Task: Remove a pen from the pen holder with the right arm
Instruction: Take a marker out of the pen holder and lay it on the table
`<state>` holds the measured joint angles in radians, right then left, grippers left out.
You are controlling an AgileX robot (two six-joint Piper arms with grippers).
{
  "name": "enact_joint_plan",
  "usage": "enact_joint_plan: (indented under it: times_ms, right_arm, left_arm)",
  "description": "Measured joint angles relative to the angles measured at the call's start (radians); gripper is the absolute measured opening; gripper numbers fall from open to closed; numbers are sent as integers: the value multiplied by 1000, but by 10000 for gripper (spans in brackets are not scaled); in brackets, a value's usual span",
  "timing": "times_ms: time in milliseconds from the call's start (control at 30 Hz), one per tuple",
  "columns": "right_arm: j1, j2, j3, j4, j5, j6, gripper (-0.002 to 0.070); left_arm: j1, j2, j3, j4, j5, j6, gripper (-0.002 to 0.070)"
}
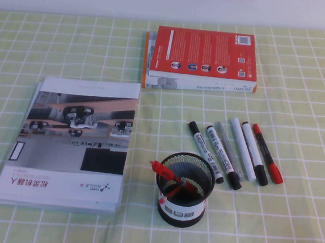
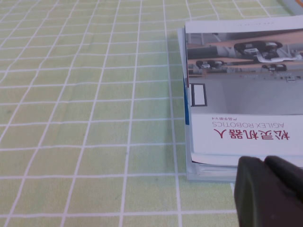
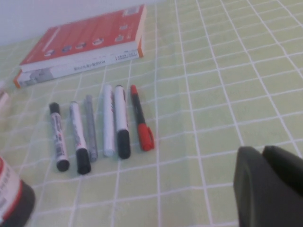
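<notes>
Worktop [image 1: 290, 223]: green checked cloth. Neither arm shows in the high view.

Booklet stack [image 1: 72, 142], the largest item, lies toward the worktop's left edge. The red book [image 1: 205, 57] lies flat near the far edge, about mid-width.

Pen holder [image 1: 182, 205]: black mesh cup, upright, near the near edge and a little right of centre. Six loose pens [image 1: 236, 153] lie in a row just beyond it, toward the right edge, apart from its rim.

Red pen [image 1: 172, 176], your task's thing: leaning inside the pen holder, its upper end poking over the rim on the booklet side.

Progress: nothing done yet, as far as you can see. The pen is still in the cup, so approach, grasp and lift all remain.

Right pincer [image 3: 262, 156]: clenched and empty, over bare cloth. Its wrist view shows the loose row nearer to it than the holder, which sits only at the frame's edge. So it is well apart from the red pen. You will need to release it before reaching in.

Left pincer [image 2: 264, 163]: clenched on nothing, over the near corner of the booklet stack.
</notes>
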<state>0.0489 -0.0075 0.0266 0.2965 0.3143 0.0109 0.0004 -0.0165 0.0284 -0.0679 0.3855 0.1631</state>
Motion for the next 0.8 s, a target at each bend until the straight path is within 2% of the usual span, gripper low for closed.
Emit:
enact_joint_plan:
  times_ms: [333, 600, 800]
  right_arm:
    - [0, 0, 0, 420, -151, 0, -13]
    - [0, 0, -9, 482, -119, -4, -13]
    - [0, 123, -177, 464, 22, -77, -13]
  left_arm:
    - [0, 0, 0, 0, 0, 0, -5]
    - [0, 0, 0, 0, 0, 0, -5]
    - [0, 0, 0, 0, 0, 0, -5]
